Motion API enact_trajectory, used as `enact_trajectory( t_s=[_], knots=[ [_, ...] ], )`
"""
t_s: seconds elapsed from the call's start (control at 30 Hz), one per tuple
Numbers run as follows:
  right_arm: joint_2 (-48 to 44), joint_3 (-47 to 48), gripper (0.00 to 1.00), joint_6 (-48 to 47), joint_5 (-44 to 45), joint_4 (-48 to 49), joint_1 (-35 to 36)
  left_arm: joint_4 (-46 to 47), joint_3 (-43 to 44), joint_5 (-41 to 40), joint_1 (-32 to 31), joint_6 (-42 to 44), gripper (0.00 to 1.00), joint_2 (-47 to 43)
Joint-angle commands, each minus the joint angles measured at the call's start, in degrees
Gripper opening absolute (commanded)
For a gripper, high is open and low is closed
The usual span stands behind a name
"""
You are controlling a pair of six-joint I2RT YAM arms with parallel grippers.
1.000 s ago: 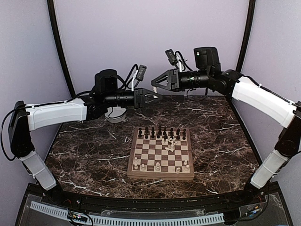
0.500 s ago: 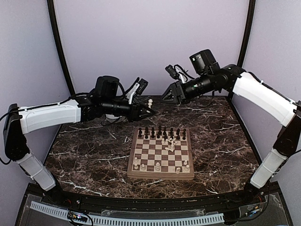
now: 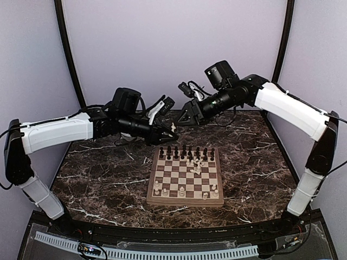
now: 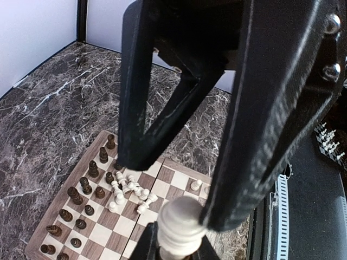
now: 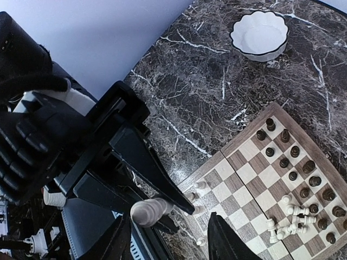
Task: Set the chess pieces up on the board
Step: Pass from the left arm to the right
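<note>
Overhead and wrist views of two arms over a dark marbled worktop (image 3: 103, 179). The board (image 3: 184, 202) lies flat at the middle of the worktop, with its light and dark checks square to the near edge. The dark pieces (image 3: 183, 151) stand upright in rows along the board's far edge. A small heap of white pieces (image 3: 194, 163) lies toppled just in front of them, right of centre, and a few more white pieces (image 3: 182, 190) stand apart along the near edge. The left hand (image 3: 171, 130) hangs above the worktop just beyond the board's far-left corner, clenched on one white piece (image 4: 179, 222); its two black fingers (image 4: 271, 119) pinch the piece below its rounded head. The right hand (image 3: 183, 120) reaches in from the far right with its jaws spread and nothing between them, its tip near the held piece; contact cannot be told. A white scalloped dish (image 5: 259, 35) sits on the worktop beyond the board's far-left corner, well apart from the board.
</note>
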Motion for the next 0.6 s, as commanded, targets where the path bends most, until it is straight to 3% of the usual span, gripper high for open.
enact_trajectory(
  t_s=[0.0, 0.2, 0.43, 0.5, 0.57],
  knots=[
    [1.98, 3.16, 0.49, -0.85, -2.06, 0.68, 1.15, -1.15, 2.25, 1.82, -0.57, 0.84, 0.09, -0.25],
    [3.34, 3.63, 0.38, -0.19, -3.0, 1.75, 1.3, -0.53, 3.14, 2.69, -0.66, 0.29, 0.09, 0.22],
    [3.34, 3.98, 0.1, -0.78, -2.99, 1.51, 1.3, -0.14, 3.3, 1.97, -0.66, -0.3, 0.1, 0.89],
    [2.99, 3.79, 0.07, -1.57, -2.09, 0.78, 1.3, -0.2, 3.17, -0.98, -0.66, -1.2, 0.2, 0.67],
    [1.51, 2.4, 0.06, -2.31, -0.01, 0.87, 1.26, -0.07, 2.17, -5.86, -0.66, -2.78, 0.38, -0.17]
  ],
)
